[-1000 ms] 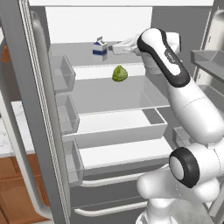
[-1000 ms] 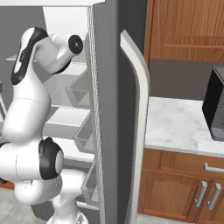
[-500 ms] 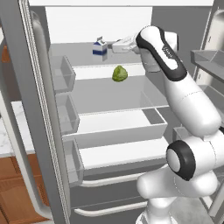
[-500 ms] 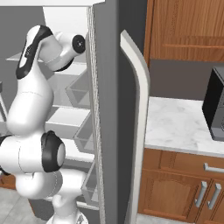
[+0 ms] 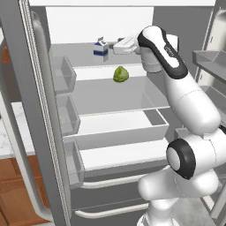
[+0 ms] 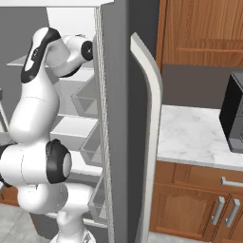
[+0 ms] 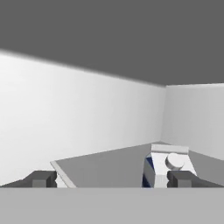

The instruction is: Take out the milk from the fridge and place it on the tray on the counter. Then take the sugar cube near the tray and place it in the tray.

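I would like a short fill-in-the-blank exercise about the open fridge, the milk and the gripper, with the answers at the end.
1. The milk stands on the ______ shelf of the fridge.
2. The round vegetable lying one shelf lower is ______ in colour.
3. The gripper is ______, with nothing between its fingers.
4. The band around the milk carton is ______.

Answers: top; green; open; blue
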You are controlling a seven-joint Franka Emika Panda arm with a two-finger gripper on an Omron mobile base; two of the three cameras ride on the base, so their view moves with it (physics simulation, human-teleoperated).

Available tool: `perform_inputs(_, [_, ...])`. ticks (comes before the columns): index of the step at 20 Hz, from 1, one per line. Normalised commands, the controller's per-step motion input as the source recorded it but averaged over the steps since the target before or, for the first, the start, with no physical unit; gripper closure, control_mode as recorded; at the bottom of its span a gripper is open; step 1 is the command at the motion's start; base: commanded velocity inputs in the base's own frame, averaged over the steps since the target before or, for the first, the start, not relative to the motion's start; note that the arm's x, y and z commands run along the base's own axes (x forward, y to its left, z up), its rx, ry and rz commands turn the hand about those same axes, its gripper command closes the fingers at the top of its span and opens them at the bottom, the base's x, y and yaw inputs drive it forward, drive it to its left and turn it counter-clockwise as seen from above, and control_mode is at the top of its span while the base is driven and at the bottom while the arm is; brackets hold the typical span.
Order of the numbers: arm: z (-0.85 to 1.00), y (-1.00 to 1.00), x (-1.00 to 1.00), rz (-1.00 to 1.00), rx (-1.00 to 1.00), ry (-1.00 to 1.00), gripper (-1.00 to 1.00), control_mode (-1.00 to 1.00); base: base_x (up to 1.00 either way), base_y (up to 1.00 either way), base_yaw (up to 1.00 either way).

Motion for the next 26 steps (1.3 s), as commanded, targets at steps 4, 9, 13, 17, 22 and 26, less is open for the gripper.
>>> perform_inputs(4, [0.0,0.0,0.09,-0.07,-0.02,-0.05,-1.0,-1.0,0.0,0.0,0.0])
perform_inputs(9, [0.0,0.0,0.13,-0.12,-0.03,0.0,-1.0,-1.0,0.0,0.0,0.0])
perform_inputs(13, [0.0,-0.18,0.12,-0.02,0.0,0.0,-1.0,-1.0,0.0,0.0,0.0])
perform_inputs(17, [0.0,-0.18,0.09,0.0,0.0,0.03,-1.0,-1.0,0.0,0.0,0.0])
perform_inputs(22, [-0.06,-0.08,0.09,0.0,0.0,0.05,-1.0,-1.0,0.0,0.0,0.0])
perform_inputs(26, [-0.09,0.0,0.01,0.0,-0.01,0.05,-1.0,-1.0,0.0,0.0,0.0])
